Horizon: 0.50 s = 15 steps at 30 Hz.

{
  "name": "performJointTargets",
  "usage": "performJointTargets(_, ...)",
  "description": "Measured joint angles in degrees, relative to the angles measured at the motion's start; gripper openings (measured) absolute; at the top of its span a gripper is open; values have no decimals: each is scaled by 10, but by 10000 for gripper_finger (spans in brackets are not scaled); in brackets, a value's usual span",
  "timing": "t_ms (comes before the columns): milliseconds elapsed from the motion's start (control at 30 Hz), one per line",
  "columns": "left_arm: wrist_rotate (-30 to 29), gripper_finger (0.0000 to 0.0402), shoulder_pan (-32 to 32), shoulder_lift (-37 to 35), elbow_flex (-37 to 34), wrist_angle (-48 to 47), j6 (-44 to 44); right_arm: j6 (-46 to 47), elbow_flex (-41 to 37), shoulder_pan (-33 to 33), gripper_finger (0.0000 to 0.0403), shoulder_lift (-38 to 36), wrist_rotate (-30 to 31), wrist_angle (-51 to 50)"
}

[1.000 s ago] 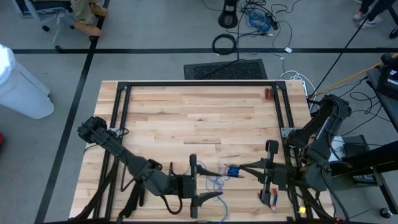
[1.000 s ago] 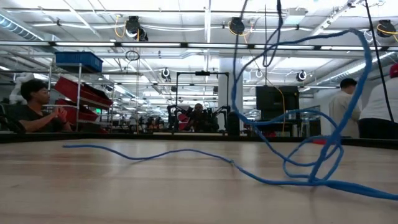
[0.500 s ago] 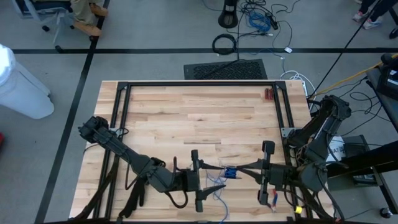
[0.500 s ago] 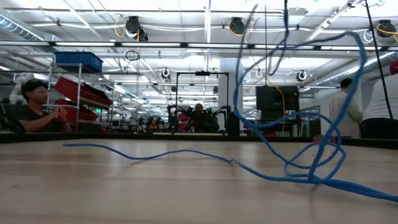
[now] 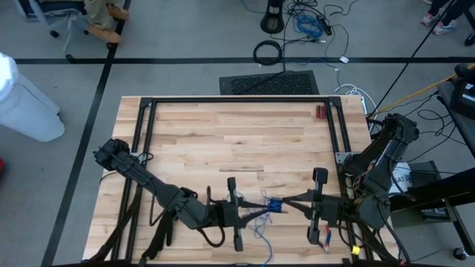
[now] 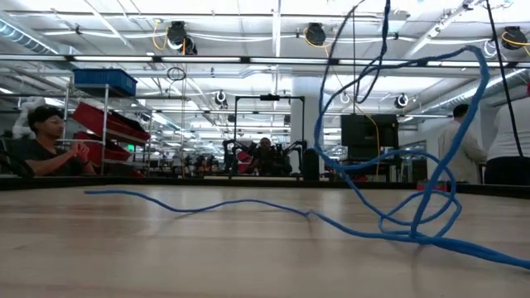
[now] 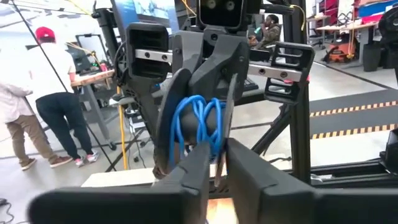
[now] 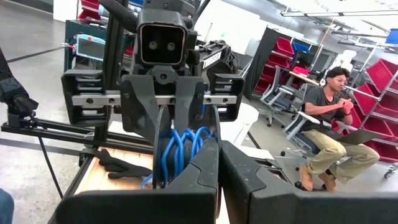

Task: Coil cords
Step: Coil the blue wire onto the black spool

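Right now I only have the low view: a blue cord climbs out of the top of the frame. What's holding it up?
Observer: The right gripper, fingers shut on the blue cord, above the table near the edge on the arms' side, about midway across.
Operator: Left arm?
Observer: The left gripper faces it tip to tip, right beside the cord.
Operator: Any coil formed?
Observer: The left wrist view shows several loops bunched at the right gripper.
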Motion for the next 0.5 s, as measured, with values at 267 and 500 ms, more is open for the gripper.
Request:
performJointTargets(267,-7,7,1,-5,0,-23,5,0,0,0,0,0,1,-15)
performJointTargets(500,-15,3,2,-32,0,-115,-3,15,0,0,18,-5,10,-46)
